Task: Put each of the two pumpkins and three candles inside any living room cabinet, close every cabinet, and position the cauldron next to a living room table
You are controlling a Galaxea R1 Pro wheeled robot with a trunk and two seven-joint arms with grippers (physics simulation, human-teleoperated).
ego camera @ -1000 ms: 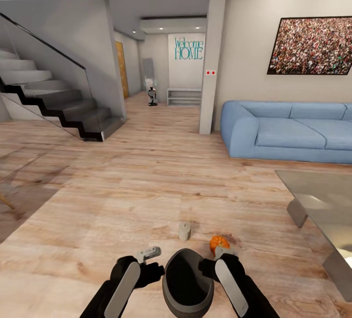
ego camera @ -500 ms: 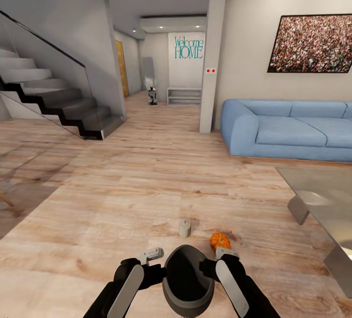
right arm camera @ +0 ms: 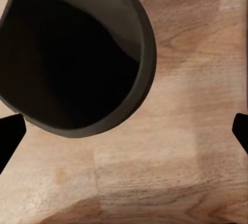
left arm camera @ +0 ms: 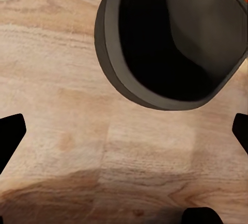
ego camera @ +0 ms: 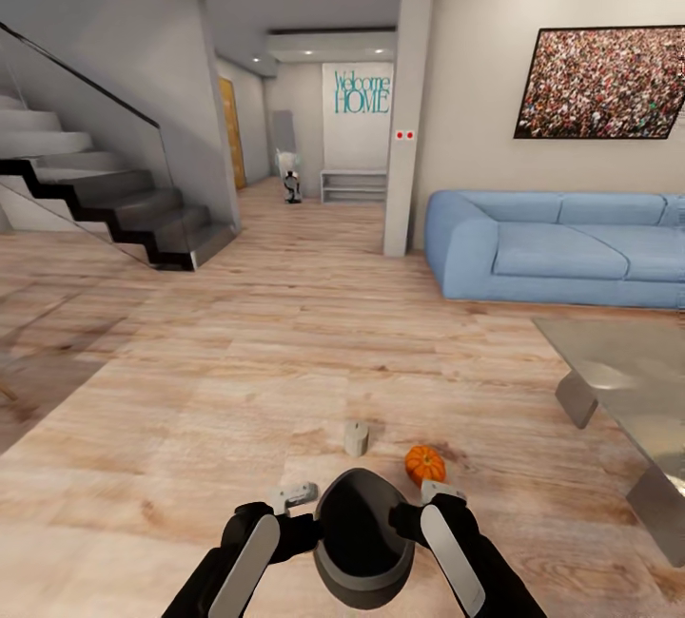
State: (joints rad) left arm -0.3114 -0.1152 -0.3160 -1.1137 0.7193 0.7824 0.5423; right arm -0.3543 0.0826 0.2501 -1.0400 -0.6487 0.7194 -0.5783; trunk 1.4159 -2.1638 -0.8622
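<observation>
Both claws stand wide apart, grasping nothing: left claw [ego camera: 293, 496] and right claw [ego camera: 443, 492] flank the dark cauldron [ego camera: 362, 538] without touching it. Just beyond on the wooden floor [ego camera: 238, 361] stand a candle [ego camera: 356, 438] and a pumpkin [ego camera: 424, 463], near the glass desk [ego camera: 618, 380]

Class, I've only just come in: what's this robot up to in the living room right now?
The robot has a dark cauldron between its two arms, the left gripper and right gripper flanking it over the wooden floor. Just ahead on the floor stand a candle and a pumpkin, apart from each other. A glass table sits to the right, before a blue sofa.
</observation>
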